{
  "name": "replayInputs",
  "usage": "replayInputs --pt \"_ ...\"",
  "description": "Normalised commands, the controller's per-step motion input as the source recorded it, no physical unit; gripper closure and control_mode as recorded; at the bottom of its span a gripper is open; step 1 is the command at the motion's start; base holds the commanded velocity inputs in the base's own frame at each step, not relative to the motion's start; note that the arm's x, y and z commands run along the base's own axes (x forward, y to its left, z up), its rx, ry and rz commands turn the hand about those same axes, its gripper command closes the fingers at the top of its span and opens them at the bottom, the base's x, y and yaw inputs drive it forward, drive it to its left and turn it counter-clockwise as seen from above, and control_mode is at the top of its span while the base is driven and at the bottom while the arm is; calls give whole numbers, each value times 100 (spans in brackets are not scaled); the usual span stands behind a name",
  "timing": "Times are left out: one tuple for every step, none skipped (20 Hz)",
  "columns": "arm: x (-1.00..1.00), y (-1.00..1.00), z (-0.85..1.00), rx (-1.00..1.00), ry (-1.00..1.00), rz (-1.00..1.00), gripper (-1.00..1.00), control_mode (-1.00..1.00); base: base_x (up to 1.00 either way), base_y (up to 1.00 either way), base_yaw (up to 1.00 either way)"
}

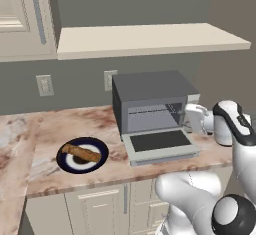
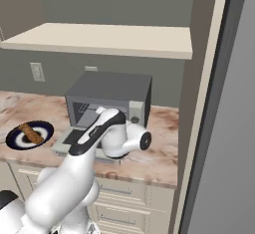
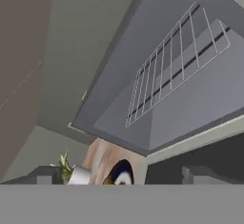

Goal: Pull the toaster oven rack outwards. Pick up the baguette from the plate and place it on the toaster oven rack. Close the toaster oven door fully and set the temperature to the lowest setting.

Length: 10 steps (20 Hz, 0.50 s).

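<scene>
The dark grey toaster oven (image 1: 150,86) stands on the marble counter. Its door (image 1: 160,143) is folded down flat in front. Inside the cavity sits the silver wire rack (image 1: 150,111), which the rolled hand view shows as a grid (image 3: 176,61). My gripper (image 1: 184,111) hovers at the right side of the oven mouth. It is open, with the fingertips (image 3: 200,174) wide apart and nothing between them. To the oven's left, the golden-brown baguette (image 1: 81,153) lies on the navy plate (image 1: 97,161). From the right base view the plate (image 2: 15,139) is at far left, and my arm covers much of the oven (image 2: 112,86).
A cream shelf (image 1: 150,39) overhangs the oven and an upper cabinet (image 1: 20,19) hangs at the left. Two wall outlets (image 1: 44,85) are on the backsplash. A small plant in a white pot (image 3: 71,171) stands on the counter. A tall panel (image 2: 209,103) bounds the counter's right end.
</scene>
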Motion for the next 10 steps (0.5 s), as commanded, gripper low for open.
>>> replayInputs --pt "42 5 -26 -3 -13 -3 -100 -100 0 0 0" --pt "41 6 -25 -3 -13 -3 -100 -100 0 0 0" --pt "39 8 -25 -3 -12 -3 -100 -100 0 0 0" --pt "39 9 -24 -3 -10 -3 -100 -100 0 0 0" --pt "39 11 -22 -3 -9 -3 -100 -100 0 0 0" --pt "40 11 -21 -3 -8 -3 -100 -100 0 0 0" --pt "36 12 -19 -3 -9 -3 -100 -100 0 0 0" --pt "33 11 -16 -4 -8 -3 -100 -100 0 0 0" --pt "31 13 -16 -4 -8 -3 -100 -100 0 0 0" --pt "26 11 -16 -4 -7 -3 -100 -100 0 0 0"
